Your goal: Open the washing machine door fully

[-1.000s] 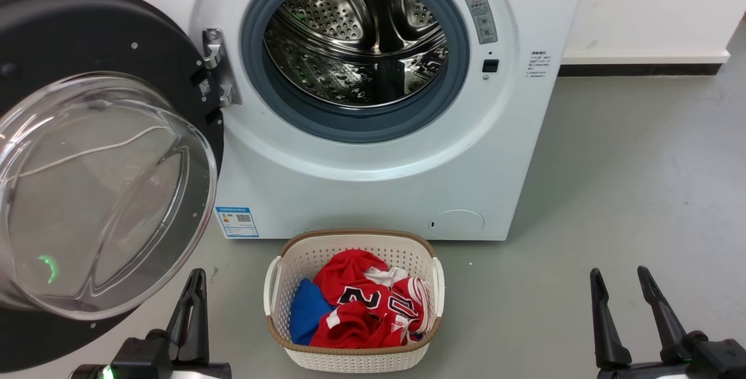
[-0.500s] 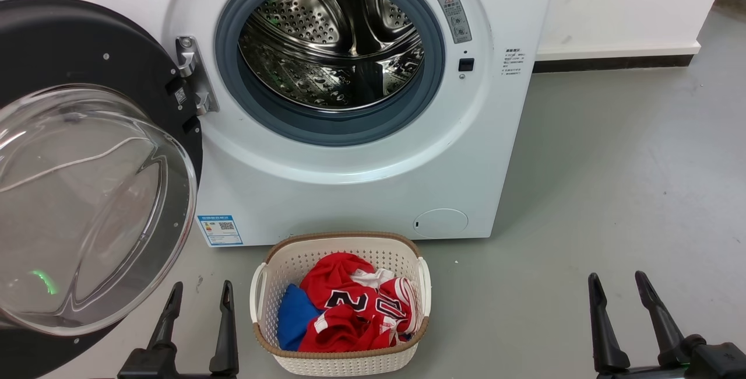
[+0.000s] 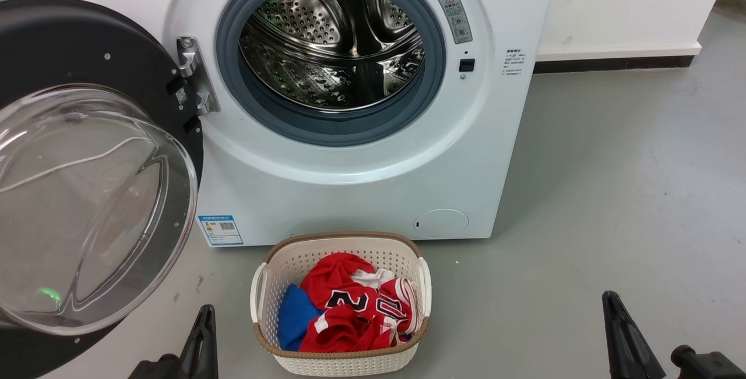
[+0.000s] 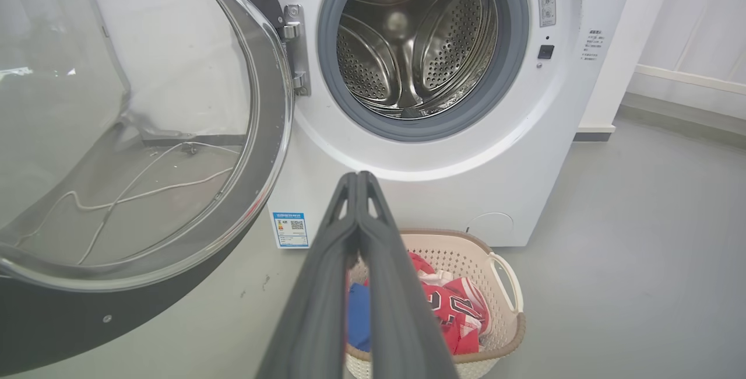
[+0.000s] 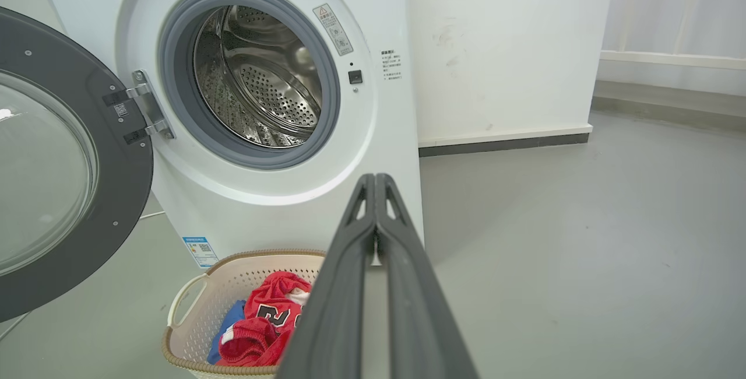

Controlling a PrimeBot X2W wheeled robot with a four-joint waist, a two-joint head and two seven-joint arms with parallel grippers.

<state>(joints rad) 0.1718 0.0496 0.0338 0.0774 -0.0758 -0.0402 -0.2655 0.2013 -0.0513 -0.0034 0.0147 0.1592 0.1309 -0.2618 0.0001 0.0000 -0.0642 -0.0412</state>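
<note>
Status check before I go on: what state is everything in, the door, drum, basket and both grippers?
washing machine door: open, swung wide to the left.
drum: empty.
laundry basket: on the floor, holding red and blue clothes.
left gripper: shut, holding nothing.
right gripper: shut, holding nothing.

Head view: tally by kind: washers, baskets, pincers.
White boxy front-loading washing machine: 1
White woven-look plastic laundry basket: 1
Dark two-fingered pincers: 2 (left pincer, right pincer)
Total: 4
</note>
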